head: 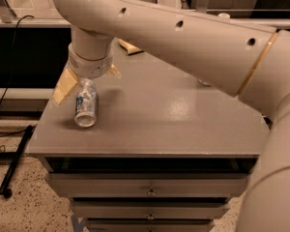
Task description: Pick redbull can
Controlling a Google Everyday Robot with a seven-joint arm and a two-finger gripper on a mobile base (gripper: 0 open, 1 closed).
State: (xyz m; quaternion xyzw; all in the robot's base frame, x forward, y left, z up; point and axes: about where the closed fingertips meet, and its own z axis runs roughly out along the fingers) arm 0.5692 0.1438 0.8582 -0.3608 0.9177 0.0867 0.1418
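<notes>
The redbull can, silver and blue, lies on its side near the left front of the grey table, with its silver end facing the front edge. My gripper hangs from the large beige arm directly over the can's far end. Its tan fingers are spread apart, one to the left of the can and one behind it to the right. They do not hold the can. The wrist hides the far tip of the can.
A tan flat object lies at the table's back edge. A small pale item peeks out under the arm at the right. Drawers sit below the tabletop. A black cable lies on the floor at left.
</notes>
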